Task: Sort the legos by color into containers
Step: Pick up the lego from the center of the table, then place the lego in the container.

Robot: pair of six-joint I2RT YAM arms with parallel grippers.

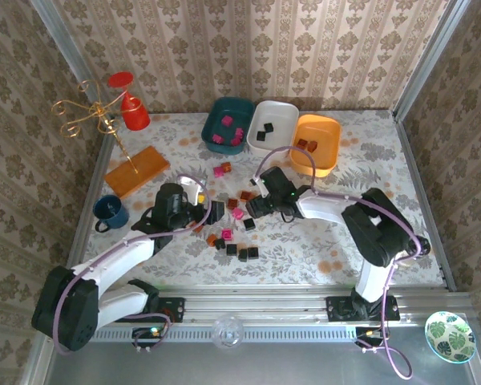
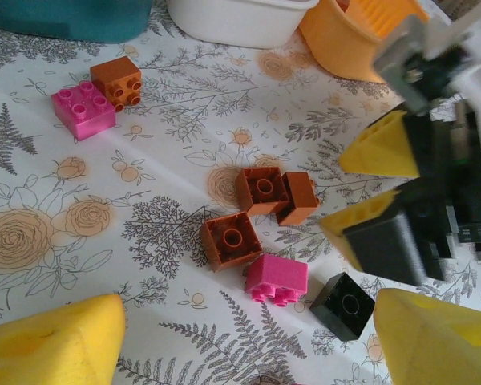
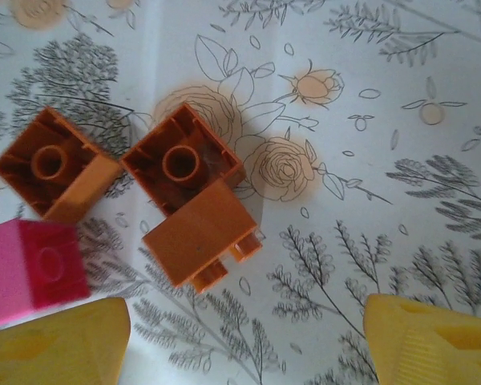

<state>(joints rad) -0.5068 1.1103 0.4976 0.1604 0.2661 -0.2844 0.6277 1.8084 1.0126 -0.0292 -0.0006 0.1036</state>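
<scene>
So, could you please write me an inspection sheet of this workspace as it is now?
Surface: flowered cloth, flat, no spill seen.
Job's things: teal tray holds pink bricks, white tray holds black bricks, orange tray holds brown bricks; loose bricks of all three colours lie between the arms.
Clutter: orange slab, blue mug, red cup, gold wire stand at the left; leaf plate beyond the front rail.
Claws: left claw and right claw both open, empty, above the loose bricks.
Cables: purple cable along the left arm; second cable loops up near the orange tray.
Surroundings: wallpapered walls, metal rail.
</scene>
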